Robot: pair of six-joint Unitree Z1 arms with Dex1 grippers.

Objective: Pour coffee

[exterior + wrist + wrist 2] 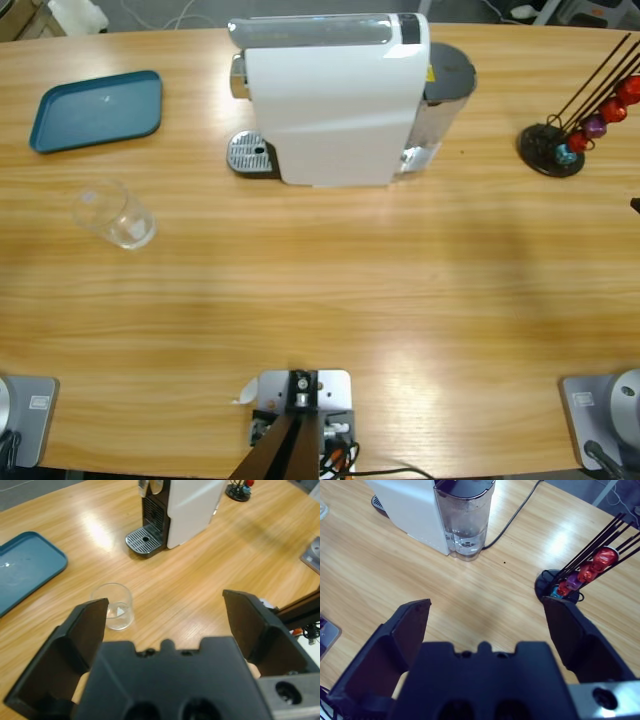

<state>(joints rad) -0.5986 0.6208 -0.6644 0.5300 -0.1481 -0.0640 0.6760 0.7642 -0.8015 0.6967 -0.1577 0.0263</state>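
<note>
No legible text, label or number on anything in view.

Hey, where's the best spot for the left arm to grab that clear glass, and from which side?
Grip the glass around its straight side wall, about mid-height, probably coming in level from the table's front edge, where the left gripper already faces it with jaws open. It stands upright and alone, the tray and coffee machine well clear, so nothing blocks that approach.
</note>
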